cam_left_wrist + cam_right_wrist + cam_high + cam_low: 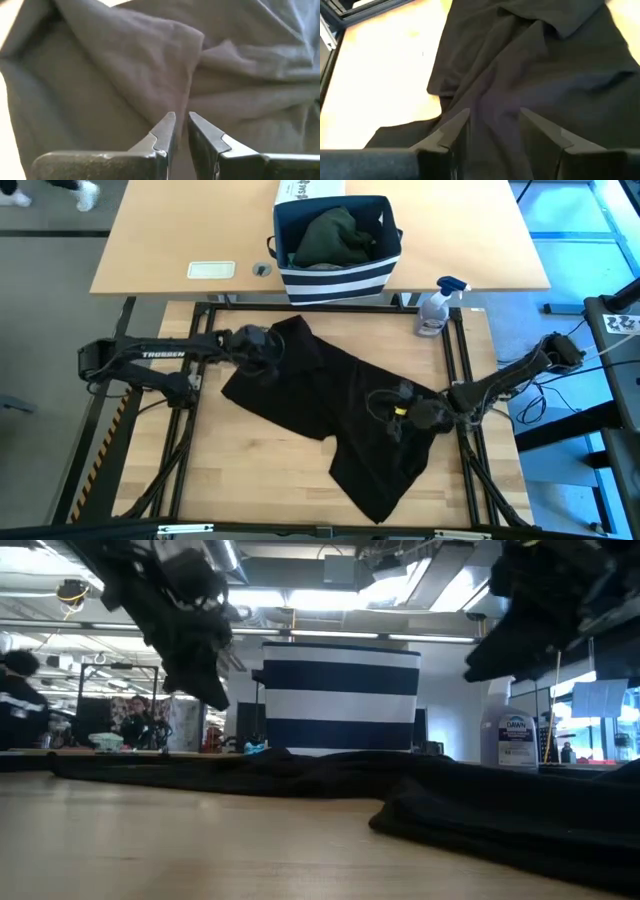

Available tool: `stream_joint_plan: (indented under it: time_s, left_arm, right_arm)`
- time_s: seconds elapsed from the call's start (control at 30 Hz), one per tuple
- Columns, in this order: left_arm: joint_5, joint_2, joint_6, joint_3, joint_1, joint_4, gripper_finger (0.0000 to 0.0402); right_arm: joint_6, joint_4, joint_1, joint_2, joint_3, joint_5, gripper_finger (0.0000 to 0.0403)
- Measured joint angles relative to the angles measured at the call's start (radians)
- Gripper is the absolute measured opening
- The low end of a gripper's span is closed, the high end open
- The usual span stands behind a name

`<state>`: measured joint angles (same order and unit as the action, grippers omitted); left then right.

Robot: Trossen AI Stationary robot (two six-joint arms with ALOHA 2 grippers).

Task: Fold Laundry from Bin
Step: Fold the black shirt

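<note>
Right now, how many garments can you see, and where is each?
2: a black garment spread on the table under both arms, and a dark green garment in the bin. More may lie hidden beneath the green one.

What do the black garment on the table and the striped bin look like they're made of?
Black garment: soft, matte woven or knit cloth, probably cotton-like; it lies limp with creases and folds. Bin: seems fabric-covered, navy with white stripes; its walls stand boxy but its rim sags slightly, so likely stiffened cloth rather than hard plastic.
</note>
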<state>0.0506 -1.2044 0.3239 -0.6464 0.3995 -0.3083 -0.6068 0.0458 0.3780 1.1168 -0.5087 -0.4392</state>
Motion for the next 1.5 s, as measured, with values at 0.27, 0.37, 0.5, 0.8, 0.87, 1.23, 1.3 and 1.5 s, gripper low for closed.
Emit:
stream_joint_plan:
  time_s: [0.27,0.37,0.5,0.8,0.87,1.23,1.3,1.5]
  left_arm:
    - [0.174,-0.181,0.108,0.0,0.035,-0.018,0.0045]
    - [0.166,-0.246,0.117,0.0,-0.033,-0.058,0.0045]
    - [0.109,-0.28,0.164,0.0,-0.138,-0.15,0.0045]
    - [0.058,-0.277,0.335,-0.005,-0.321,-0.26,0.0045]
    - [0.084,-0.277,0.381,-0.003,-0.357,-0.262,0.0045]
    - [0.216,-0.282,0.616,-0.013,-0.561,-0.239,0.0045]
    - [0.218,-0.283,0.63,-0.018,-0.585,-0.205,0.0045]
    - [0.215,-0.283,0.634,-0.022,-0.604,-0.039,0.0045]
  right_arm:
    - [0.063,-0.003,-0.111,0.042,0.0,0.184,0.0165]
    - [0.064,-0.009,-0.108,0.078,0.0,0.213,0.0165]
    - [0.063,-0.059,-0.109,0.122,0.0,0.256,0.0165]
    - [0.023,-0.067,-0.109,0.279,0.0,0.484,0.0165]
    - [0.003,-0.059,-0.097,0.333,0.0,0.523,0.0165]
    - [-0.101,0.01,0.039,0.392,-0.008,0.571,0.0165]
    - [-0.127,0.042,0.062,0.384,-0.008,0.585,0.0165]
    - [-0.195,0.115,0.126,0.348,-0.006,0.588,0.0165]
